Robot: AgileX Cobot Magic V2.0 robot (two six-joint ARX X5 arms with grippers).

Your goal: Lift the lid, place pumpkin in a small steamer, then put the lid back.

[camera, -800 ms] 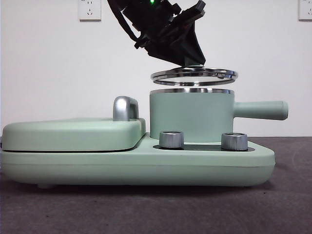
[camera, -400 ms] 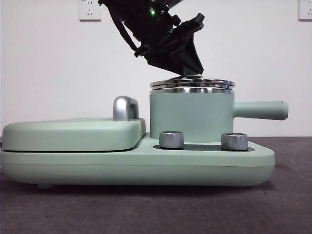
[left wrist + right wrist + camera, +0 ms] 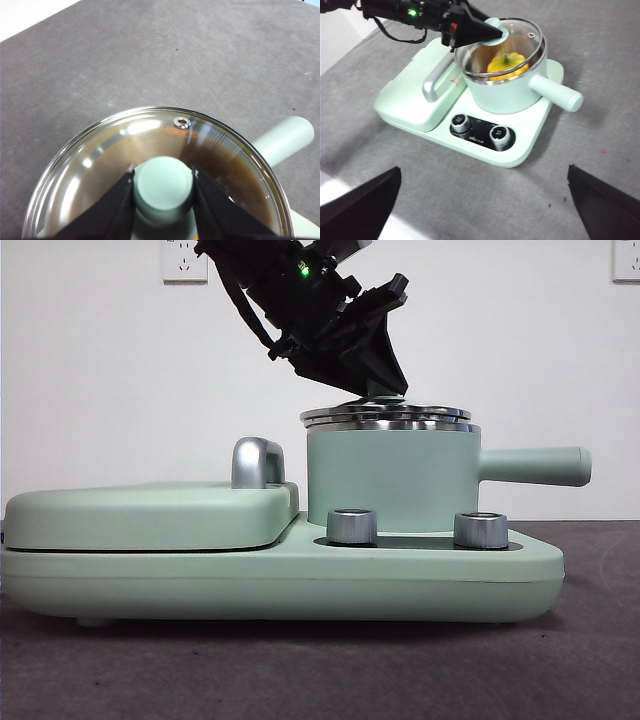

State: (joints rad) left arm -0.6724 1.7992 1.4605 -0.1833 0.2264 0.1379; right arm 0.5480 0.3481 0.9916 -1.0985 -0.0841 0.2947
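In the front view, the lid (image 3: 386, 417) is seen resting on the steel rim of the small steamer (image 3: 392, 478), sitting slightly toward the side of the flat cover (image 3: 150, 512) and perhaps not quite level, while the left gripper (image 3: 378, 392) is bent down over it from above with its tips at the knob, which is mostly hidden there. The steamer stands on the mint-green cooker base (image 3: 280, 580), behind two steel dials (image 3: 352, 526). In the left wrist view, the knob (image 3: 163, 188) is seen clamped between the two black jaws, so the lid (image 3: 100, 165) is held by it; an orange-brown tint shows through the glass, and the pot's handle (image 3: 283, 140) juts out beyond the rim. In the right wrist view, the pumpkin (image 3: 507, 64) is seen inside the small steamer (image 3: 510, 95), under the glass of the lid (image 3: 525, 35), with the left gripper (image 3: 492, 33) closed on the knob; the right gripper's jaws are spread wide at the picture's lower corners, well apart from the cooker, and nothing is held in them. The placing is judged to be nearly done, with the lid still to be centred and seated on the rim before the release. If the jaws are opened while the lid is off centre, it may be left perched on the rim, or may slide and tip. If the gripper is lifted before the knob is fully freed, the lid may be dragged up or sideways again. A sideways pull could also shift the steamer on the base.
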